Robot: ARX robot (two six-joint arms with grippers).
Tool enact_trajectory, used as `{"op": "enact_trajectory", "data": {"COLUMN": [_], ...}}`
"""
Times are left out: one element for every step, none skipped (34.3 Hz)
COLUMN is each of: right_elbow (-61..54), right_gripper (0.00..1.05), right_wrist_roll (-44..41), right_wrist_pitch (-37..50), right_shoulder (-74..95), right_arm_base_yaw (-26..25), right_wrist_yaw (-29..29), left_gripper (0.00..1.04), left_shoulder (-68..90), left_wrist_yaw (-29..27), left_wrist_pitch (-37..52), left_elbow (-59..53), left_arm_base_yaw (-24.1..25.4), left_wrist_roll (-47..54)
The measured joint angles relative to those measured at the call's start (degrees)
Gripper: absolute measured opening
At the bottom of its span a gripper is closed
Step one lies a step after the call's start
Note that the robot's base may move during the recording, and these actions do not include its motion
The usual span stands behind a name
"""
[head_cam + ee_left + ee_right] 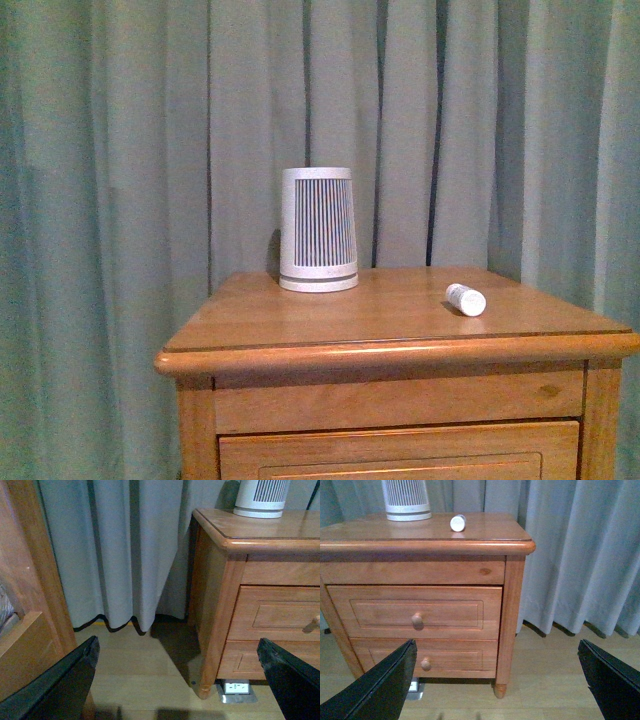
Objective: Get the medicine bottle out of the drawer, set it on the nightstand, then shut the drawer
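Note:
The small white medicine bottle lies on its side on the glossy top of the honey-wood nightstand, towards its right side. The upper drawer sits flush in the cabinet, shut, its round knob facing out. My left gripper hangs open low over the floor beside the nightstand's left front leg, holding nothing. My right gripper is open and empty too, well back from the drawer fronts. Neither arm shows in the front view.
A large white slatted cylinder stands at the back of the nightstand top. Pale curtains hang behind. The lower drawer is shut. A wooden bed frame rises left of the left gripper; a floor socket lies under the cabinet.

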Motion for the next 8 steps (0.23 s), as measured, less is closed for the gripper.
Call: {"op": "enact_trajectory", "data": {"right_elbow": [0.0,0.0,0.0,0.0,0.0,0.0,0.0,0.0], "right_gripper": [0.98,0.98,0.98,0.98,0.98,0.98,0.98,0.98], "right_wrist_roll": [0.0,0.0,0.0,0.0,0.0,0.0,0.0,0.0], "right_wrist_pitch": [0.0,0.0,0.0,0.0,0.0,0.0,0.0,0.0], "right_shoulder": [0.0,0.0,0.0,0.0,0.0,0.0,0.0,0.0], "right_arm_base_yaw": [0.0,0.0,0.0,0.0,0.0,0.0,0.0,0.0], "right_wrist_yaw": [0.0,0.0,0.0,0.0,0.0,0.0,0.0,0.0], "left_gripper": [0.98,0.98,0.98,0.98,0.98,0.98,0.98,0.98], "left_shoulder": [0.0,0.0,0.0,0.0,0.0,0.0,0.0,0.0], "left_wrist_yaw": [0.0,0.0,0.0,0.0,0.0,0.0,0.0,0.0], "left_wrist_pitch": [0.0,0.0,0.0,0.0,0.0,0.0,0.0,0.0], "left_elbow": [0.0,0.0,0.0,0.0,0.0,0.0,0.0,0.0], "left_arm_base_yaw": [0.0,0.0,0.0,0.0,0.0,0.0,0.0,0.0], "left_wrist_roll": [0.0,0.0,0.0,0.0,0.0,0.0,0.0,0.0]}}
